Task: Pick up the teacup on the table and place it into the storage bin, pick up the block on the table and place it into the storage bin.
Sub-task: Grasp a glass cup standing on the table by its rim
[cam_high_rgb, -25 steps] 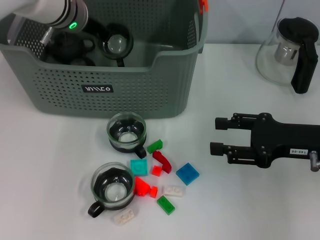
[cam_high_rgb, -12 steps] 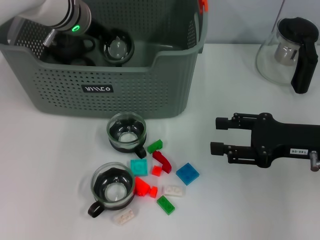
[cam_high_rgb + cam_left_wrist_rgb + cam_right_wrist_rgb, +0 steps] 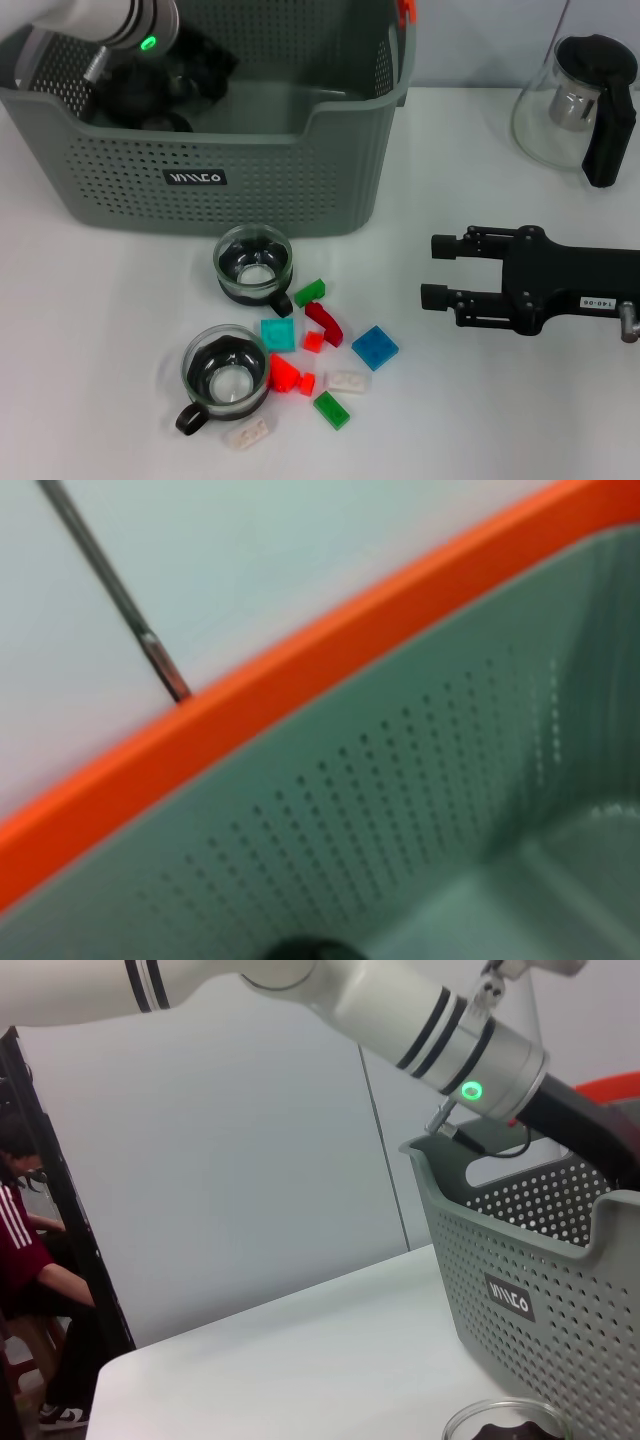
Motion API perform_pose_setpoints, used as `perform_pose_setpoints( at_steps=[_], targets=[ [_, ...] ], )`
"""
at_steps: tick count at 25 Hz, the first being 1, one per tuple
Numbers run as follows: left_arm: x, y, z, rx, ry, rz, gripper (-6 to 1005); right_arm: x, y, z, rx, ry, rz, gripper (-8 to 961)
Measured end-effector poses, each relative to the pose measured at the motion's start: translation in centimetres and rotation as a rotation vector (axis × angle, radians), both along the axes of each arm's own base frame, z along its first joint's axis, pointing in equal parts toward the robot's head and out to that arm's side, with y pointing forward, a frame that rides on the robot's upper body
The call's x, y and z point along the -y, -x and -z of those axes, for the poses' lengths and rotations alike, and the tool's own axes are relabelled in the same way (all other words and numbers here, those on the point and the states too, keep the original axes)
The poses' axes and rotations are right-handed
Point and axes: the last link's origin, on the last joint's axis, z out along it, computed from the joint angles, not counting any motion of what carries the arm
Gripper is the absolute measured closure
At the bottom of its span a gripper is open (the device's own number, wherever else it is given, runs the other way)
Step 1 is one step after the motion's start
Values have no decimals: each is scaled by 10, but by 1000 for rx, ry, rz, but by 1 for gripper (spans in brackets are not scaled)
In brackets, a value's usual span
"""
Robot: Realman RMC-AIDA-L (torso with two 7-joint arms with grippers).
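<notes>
Two glass teacups with dark saucer-bases stand on the white table, one (image 3: 254,262) just in front of the storage bin (image 3: 220,178), the other (image 3: 227,377) nearer me. Several small blocks lie beside them, among them a green block (image 3: 309,291), a teal block (image 3: 277,333) and a blue block (image 3: 374,347). My left gripper (image 3: 195,68) is a dark mass inside the bin at its back left; no cup shows clearly by it. The left wrist view shows the bin's perforated wall (image 3: 400,810) and orange rim (image 3: 250,700). My right gripper (image 3: 436,271) rests open to the right of the blocks.
A glass teapot (image 3: 575,100) with a black handle stands at the far right of the table. The right wrist view shows the bin (image 3: 540,1280), my left arm (image 3: 440,1030) over it, and a teacup's rim (image 3: 505,1420).
The glass cup seen in the bin next to my left gripper no longer shows clearly; the dark gripper has barely moved. The right arm has not moved.
</notes>
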Motion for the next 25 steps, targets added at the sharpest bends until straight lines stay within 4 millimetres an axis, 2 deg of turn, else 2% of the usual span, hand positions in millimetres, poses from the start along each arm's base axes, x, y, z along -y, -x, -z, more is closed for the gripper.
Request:
perform_pose_setpoints(
  at_steps=[3,6,9,11,12,13,17,25],
  targets=[
    [-1,-9,-12,23,-15,3,541,0,0,0,1,-1,0,236],
    [0,-20,-34,63,-30,-3,421,-1,-1,-1,2,-3,0,236],
    [10,-30,-51,99,-26,-3,300,-2,-1,-3,4,-6,0,237],
    [22,-37,-59,113,-10,10,286,-2,-1,-4,4,-9,1,237],
    [36,-43,-66,129,13,28,278,-2,-2,-4,5,-11,2,237],
    [36,-43,-66,129,13,28,271,-2,-2,-4,6,-12,3,237],
    [67,-49,-72,155,99,55,258,-3,-3,-5,8,-15,4,236],
    [135,-51,-56,149,443,119,264,-5,-4,-8,7,-32,15,235]
  ],
)
